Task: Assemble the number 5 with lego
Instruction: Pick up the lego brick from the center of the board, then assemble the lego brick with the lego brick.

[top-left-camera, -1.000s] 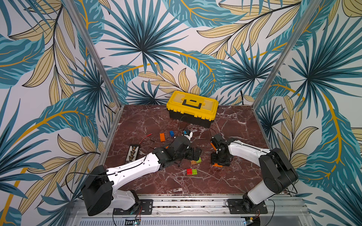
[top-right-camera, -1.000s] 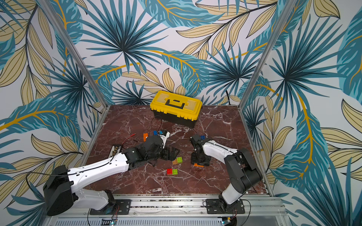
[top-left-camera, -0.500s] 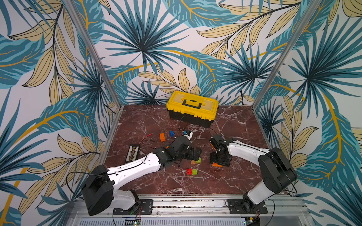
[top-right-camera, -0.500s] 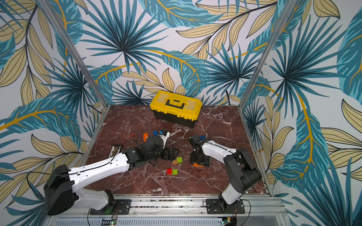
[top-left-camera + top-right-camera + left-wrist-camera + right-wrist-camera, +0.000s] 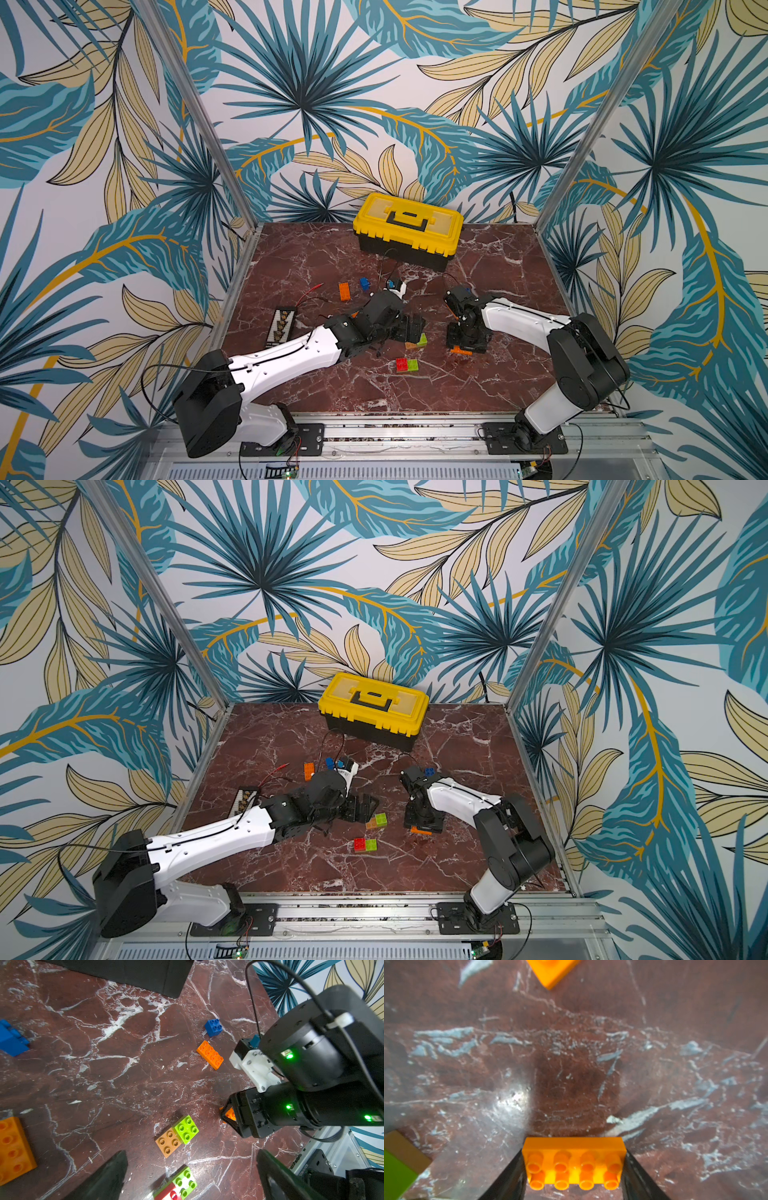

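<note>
In both top views my left claw (image 5: pixel 412 330) hangs well above the worktop (image 5: pixel 498 386), just left of the tan-and-green pair (image 5: pixel 419 341). The red-and-green pair (image 5: pixel 407 365) lies nearer me, and the right claw (image 5: pixel 465 347) points down at an orange brick (image 5: pixel 460 351) to their right. A spare orange brick (image 5: pixel 344 291) and a blue brick (image 5: pixel 365 283) lie farther left. On the left wrist view its fingers (image 5: pixel 112 1176) stand wide apart, gripping nothing. On the right wrist view the fingers (image 5: pixel 508 1176) press both ends of the orange brick.
</note>
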Motion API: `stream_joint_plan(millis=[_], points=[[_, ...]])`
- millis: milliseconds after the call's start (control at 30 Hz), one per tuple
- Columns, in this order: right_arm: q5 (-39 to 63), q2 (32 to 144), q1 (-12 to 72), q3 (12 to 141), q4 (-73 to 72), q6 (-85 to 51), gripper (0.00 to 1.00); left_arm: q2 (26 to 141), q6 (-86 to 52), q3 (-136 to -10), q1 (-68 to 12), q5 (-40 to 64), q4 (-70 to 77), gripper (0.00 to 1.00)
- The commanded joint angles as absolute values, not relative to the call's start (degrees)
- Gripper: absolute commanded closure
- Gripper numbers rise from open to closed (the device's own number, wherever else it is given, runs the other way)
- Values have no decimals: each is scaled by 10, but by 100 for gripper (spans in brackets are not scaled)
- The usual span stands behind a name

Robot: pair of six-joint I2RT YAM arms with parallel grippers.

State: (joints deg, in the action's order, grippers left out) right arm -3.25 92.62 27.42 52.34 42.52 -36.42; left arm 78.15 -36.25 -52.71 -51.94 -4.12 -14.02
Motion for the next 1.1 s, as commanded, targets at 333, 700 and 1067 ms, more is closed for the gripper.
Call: stream_joint_plan(millis=[333, 700, 1067], points=[[-25, 795, 375, 550, 482, -453, 45, 668, -418, -415, -520, -157, -107, 0], [-40, 894, 522, 642, 469, -532, 45, 530, -458, -301, -518, -199, -118, 0], [-71, 978, 581, 719, 512, -548, 45, 460, -481, -236, -509, -182, -125, 0]])
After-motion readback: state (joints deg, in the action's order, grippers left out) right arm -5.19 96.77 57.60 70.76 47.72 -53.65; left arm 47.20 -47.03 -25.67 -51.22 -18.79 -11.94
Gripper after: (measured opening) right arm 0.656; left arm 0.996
